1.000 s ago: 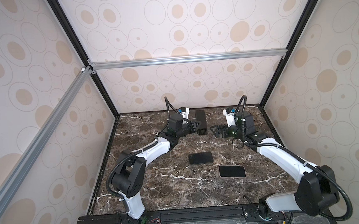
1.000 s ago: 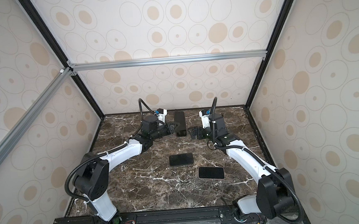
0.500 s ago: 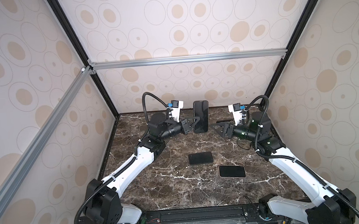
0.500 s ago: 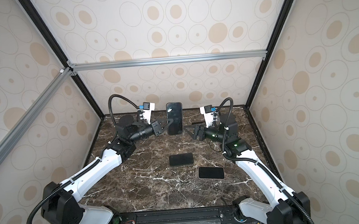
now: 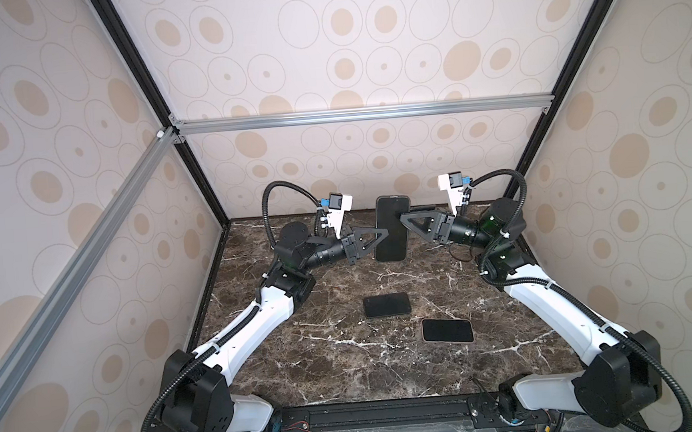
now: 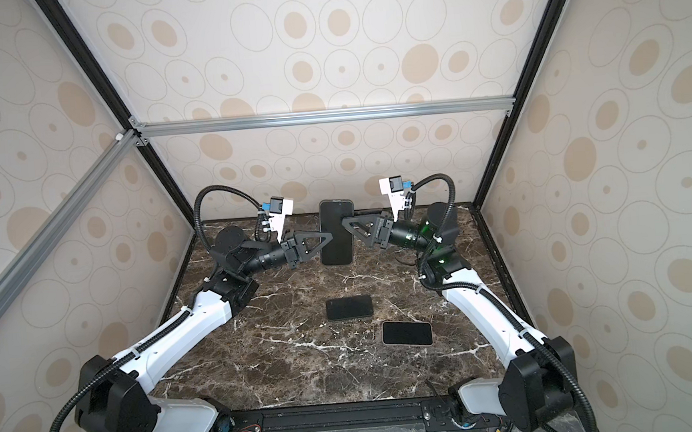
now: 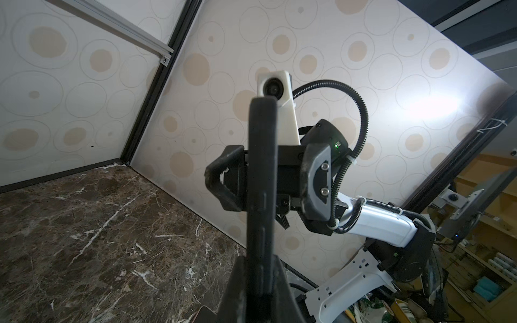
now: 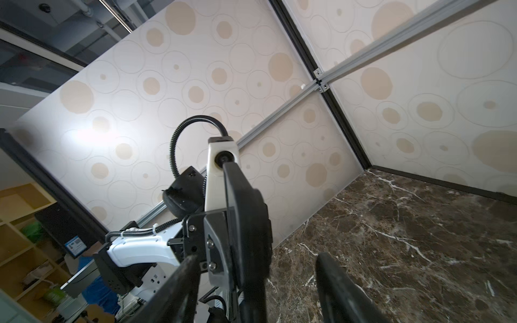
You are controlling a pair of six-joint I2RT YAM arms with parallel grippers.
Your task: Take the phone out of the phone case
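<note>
A black phone in its phone case (image 5: 391,232) (image 6: 336,236) hangs upright in the air above the back of the marble table in both top views. My left gripper (image 5: 382,235) (image 6: 328,238) is shut on its lower left edge; in the left wrist view the case's edge (image 7: 261,181) runs up from the left gripper (image 7: 260,268). My right gripper (image 5: 404,219) (image 6: 345,222) reaches in from the right at the upper half. In the right wrist view its fingers (image 8: 179,285) stand on either side of the phone (image 8: 246,218), with gaps showing, so it is open.
Two dark phone-shaped slabs lie flat on the table (image 5: 304,353) nearer the front: one in the middle (image 5: 386,305) (image 6: 349,307), one with a light rim to its right (image 5: 447,330) (image 6: 407,333). Patterned walls close in the back and both sides.
Both arms rose from the back of the table. The left gripper lifted the phone upright, and the right gripper moved in around it while its jaws narrowed.
</note>
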